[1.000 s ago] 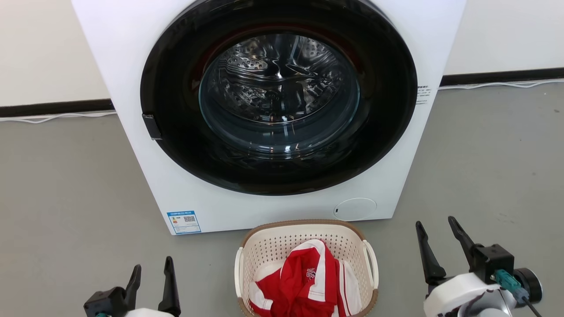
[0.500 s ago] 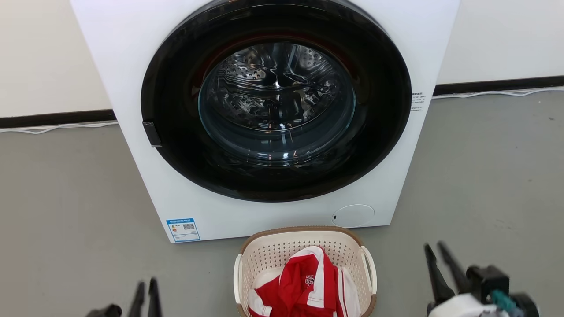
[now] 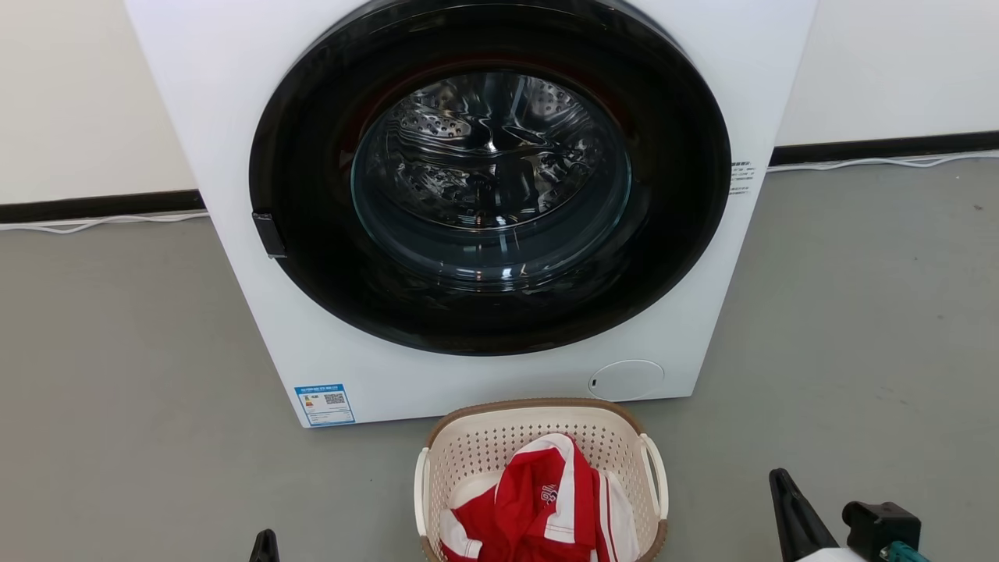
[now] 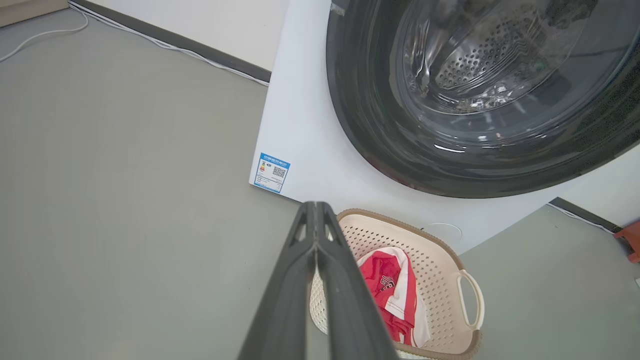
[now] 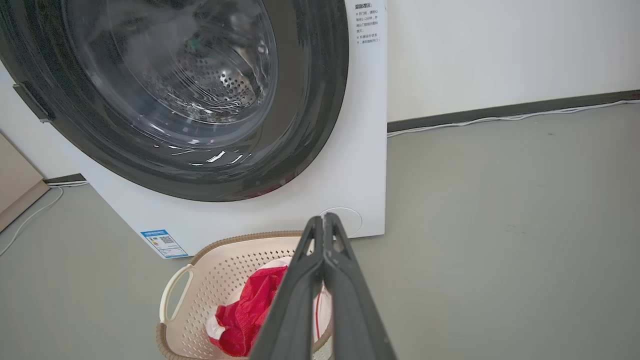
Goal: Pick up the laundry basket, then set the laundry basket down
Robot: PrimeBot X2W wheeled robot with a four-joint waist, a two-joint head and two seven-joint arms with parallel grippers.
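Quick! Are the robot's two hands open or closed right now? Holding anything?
Left gripper: closed, holding nothing.
Right gripper: closed, holding nothing.

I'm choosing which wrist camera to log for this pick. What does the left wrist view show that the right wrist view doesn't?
Left wrist view: the shut left pincer, the right loop handle of the laundry basket, a reddish object at the frame edge. Right wrist view: the shut right pincer, the left loop handle, a printed notice on the washing machine. Both: the laundry basket on the floor, ungripped, its red-and-white garment, the washing machine, its blue label.
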